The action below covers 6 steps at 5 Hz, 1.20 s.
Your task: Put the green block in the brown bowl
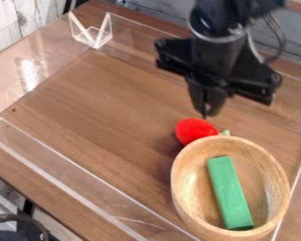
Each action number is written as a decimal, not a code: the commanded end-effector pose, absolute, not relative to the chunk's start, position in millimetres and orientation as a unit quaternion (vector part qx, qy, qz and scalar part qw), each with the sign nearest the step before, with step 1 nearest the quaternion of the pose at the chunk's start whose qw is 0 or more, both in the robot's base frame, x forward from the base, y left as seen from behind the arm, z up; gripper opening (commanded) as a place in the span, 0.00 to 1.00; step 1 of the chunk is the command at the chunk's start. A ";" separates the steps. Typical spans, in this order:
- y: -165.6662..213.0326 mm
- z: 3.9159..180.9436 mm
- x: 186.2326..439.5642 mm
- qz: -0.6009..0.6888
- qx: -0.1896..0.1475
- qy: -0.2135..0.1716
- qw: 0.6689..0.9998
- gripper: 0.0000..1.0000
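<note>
The green block (229,192) lies flat inside the brown bowl (187,185) at the lower right, long side running toward the bowl's near rim. My gripper (206,105) hangs above the table behind the bowl, fingers pointing down and shut with nothing between them. It is well clear of the block and the bowl's rim.
A small round red object (195,131) sits on the wooden table just behind the bowl's far rim, under the gripper's tip. A clear folded stand (89,29) is at the far left. A transparent sheet edge (65,165) runs along the front left.
</note>
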<state>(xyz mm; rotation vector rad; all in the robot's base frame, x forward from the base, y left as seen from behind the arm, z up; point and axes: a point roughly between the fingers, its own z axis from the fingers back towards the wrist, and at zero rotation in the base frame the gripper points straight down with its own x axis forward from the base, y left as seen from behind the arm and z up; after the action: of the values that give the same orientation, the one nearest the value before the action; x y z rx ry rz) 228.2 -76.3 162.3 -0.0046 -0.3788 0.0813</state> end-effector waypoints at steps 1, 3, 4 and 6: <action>-81.5 178.1 232.0 0.024 -0.016 -0.218 0.976 0.00; -84.9 174.3 217.4 -0.055 -0.041 -0.228 0.971 0.00; -91.0 177.0 225.9 -0.039 -0.036 -0.237 0.970 0.00; -116.8 183.8 237.6 -0.027 -0.034 -0.250 0.967 0.00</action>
<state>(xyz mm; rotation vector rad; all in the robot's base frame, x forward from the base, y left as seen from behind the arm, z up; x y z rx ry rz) 231.7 -113.6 170.9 -0.0511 -0.4635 -0.0573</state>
